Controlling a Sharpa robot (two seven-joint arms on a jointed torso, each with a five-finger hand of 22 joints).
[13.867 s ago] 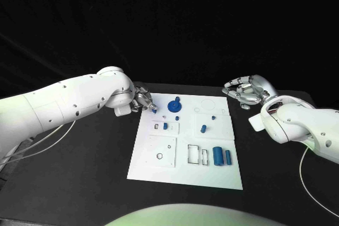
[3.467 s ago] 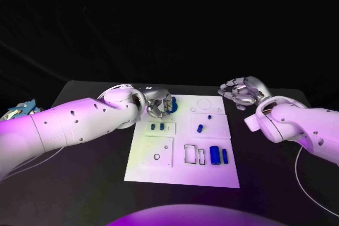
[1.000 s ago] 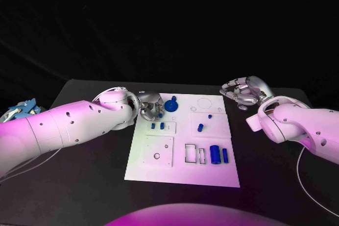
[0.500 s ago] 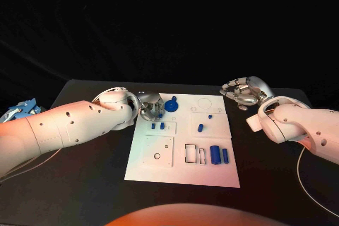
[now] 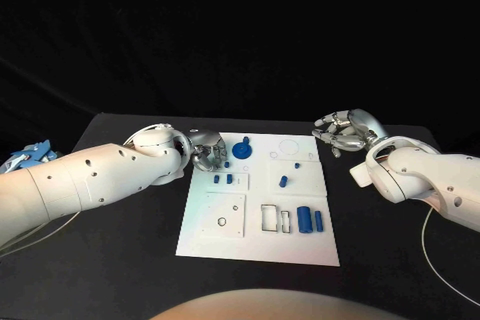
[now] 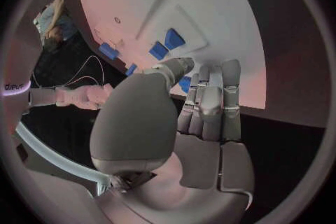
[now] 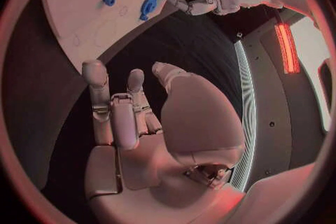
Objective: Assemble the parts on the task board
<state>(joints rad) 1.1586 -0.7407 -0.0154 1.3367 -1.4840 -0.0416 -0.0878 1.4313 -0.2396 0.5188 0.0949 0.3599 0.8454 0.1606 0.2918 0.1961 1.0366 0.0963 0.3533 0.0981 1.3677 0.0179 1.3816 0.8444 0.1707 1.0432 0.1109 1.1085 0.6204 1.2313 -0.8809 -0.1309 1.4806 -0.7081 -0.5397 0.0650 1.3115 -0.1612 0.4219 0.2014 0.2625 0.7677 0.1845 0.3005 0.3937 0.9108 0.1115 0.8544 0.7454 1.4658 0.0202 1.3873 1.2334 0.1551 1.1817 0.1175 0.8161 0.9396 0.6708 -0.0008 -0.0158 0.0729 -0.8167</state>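
Since half a second ago the left hand (image 5: 207, 152) has drawn back a little toward the task board's (image 5: 255, 247) left edge, away from the round blue part (image 5: 242, 150) at the far end; the right hand (image 5: 343, 132) is where it was. The left hand hovers at the board's far-left corner with its fingers (image 6: 210, 102) held side by side and bent toward the board; nothing shows between them. In the left wrist view the fingertips hang just above a small blue piece (image 6: 184, 83), though contact cannot be told. The right hand floats over the black tabletop (image 5: 120, 264) beyond the board's far-right corner, fingers (image 7: 115, 112) loosely curled and slightly apart, holding nothing.

On the white board, two short blue pegs (image 5: 222, 179) stand side by side near the left hand, a slanted blue peg (image 5: 284, 180) lies in the middle panel with a smaller blue stub (image 5: 296, 166) just beyond it, and a thick blue cylinder (image 5: 304, 221) and a thinner blue bar (image 5: 318, 220) lie parallel near the right edge, beside rectangular cut-outs (image 5: 276, 219)
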